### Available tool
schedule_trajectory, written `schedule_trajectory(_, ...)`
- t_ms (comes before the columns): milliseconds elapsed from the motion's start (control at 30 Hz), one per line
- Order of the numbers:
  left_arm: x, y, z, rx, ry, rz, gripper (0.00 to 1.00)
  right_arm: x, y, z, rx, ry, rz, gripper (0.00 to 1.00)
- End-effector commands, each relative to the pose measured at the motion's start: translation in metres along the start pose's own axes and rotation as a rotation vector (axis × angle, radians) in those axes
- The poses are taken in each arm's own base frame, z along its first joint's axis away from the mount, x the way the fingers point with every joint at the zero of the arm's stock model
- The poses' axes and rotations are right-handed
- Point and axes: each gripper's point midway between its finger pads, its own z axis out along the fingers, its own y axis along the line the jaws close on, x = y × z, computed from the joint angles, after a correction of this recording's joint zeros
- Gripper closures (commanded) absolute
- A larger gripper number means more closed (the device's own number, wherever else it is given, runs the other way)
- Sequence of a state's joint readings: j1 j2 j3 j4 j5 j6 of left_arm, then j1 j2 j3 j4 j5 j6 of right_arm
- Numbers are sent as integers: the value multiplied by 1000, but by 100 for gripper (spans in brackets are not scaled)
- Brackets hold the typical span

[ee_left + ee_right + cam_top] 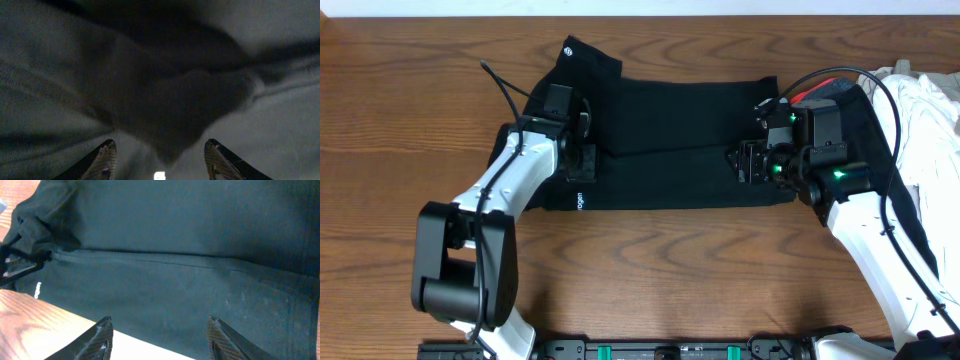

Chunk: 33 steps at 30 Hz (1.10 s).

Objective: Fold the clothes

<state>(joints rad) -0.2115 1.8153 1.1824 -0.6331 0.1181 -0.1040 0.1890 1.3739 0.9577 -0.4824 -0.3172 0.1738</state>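
Note:
A black T-shirt (670, 130) of the clothes lies folded into a long band across the wooden table (400, 100), one layer's edge running along its middle. My left gripper (582, 152) rests over its left end, jaws open, dark fabric (175, 100) bunched just ahead of the fingers (102, 161). At the shirt's right end, my right gripper (745, 160) hovers well above it with jaws open. The right wrist view shows the shirt (175, 280) lying flat under the fingertips (222, 340), nothing pinched between them.
A heap of white clothes (925, 100) lies at the far right. A black garment with a red edge (817, 83) sits beneath the right arm. A cable (505, 90) trails behind the left arm. Bare wood (30, 325) borders the shirt's near edge.

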Motion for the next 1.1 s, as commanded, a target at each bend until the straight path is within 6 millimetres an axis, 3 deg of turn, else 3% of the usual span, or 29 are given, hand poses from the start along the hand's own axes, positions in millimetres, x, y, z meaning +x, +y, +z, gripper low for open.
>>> schedule_trajectory(0, 3, 1, 12, 0, 25, 3, 43, -4, -1, -2, 8, -10, -15, 41)
schedule_trajectory(133, 3, 2, 24, -2, 36, 2, 61, -5, -3, -2, 16, -12, -14, 41)
schedule_trajectory(300, -18, -1, 21, 11, -44, 13, 80, -5, -4, -2, 23, -13, -14, 40)
schedule_trajectory(600, -58, -8, 13, 23, -195, 113, 87, -5, -5, -2, 30, -14, -14, 40)
schedule_trajectory(900, -85, -13, 6, 15, -316, 257, 87, -5, -6, -2, 31, -15, -14, 39)
schedule_trajectory(1067, -83, -13, 7, 14, -306, 265, 57, -5, -6, -2, 31, -15, -14, 39)
